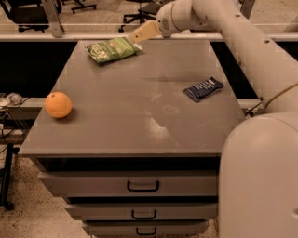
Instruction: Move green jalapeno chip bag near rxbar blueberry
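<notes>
The gripper (135,38) hangs at the far edge of the grey table (139,135), at the right end of the green jalapeno chip bag (111,49). It points down and to the left toward the bag's right end, and its tan tip lies just beside that end – whether the two touch cannot be told, but the gripper is open. The white arm (242,42) runs from the robot's body (258,181) at the lower right, up along the table's right side and across the far edge to the gripper.

The green bag lies flat near the far left corner of the table, its long side running roughly left to right. The rxbar blueberry (203,89) lies flat toward the right edge, about midway along the table's depth, turned at a slant – well apart from the bag. An orange (58,104) sits near the left edge, far from both. Below the tabletop three drawers (139,186) are stacked, each with a dark handle. Office chairs (139,10) stand on the floor behind the table
</notes>
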`<state>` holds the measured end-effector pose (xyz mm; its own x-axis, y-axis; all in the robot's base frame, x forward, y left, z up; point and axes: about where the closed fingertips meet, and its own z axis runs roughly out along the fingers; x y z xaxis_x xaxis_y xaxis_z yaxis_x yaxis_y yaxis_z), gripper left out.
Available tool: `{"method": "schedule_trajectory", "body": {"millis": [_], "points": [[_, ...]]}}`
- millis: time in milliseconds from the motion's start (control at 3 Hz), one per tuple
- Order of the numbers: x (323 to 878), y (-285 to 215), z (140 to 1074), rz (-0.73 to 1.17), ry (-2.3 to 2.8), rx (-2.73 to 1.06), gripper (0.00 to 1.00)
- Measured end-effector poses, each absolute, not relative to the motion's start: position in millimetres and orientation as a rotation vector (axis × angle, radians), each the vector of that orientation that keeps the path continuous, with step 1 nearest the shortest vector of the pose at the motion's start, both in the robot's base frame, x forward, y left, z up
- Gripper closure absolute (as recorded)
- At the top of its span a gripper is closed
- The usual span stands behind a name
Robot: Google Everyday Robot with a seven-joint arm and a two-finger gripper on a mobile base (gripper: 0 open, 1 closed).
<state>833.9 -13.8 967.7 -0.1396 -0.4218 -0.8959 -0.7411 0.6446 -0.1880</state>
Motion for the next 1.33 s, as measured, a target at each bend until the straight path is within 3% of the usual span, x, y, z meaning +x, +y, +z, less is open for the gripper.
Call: {"method": "schedule_trajectory", "body": {"millis": [667, 1333], "points": [[855, 62, 925, 0.457, 1.883, -0.922, 0.00], [874, 106, 881, 0.439, 1.947, -0.922, 0.00]]}}
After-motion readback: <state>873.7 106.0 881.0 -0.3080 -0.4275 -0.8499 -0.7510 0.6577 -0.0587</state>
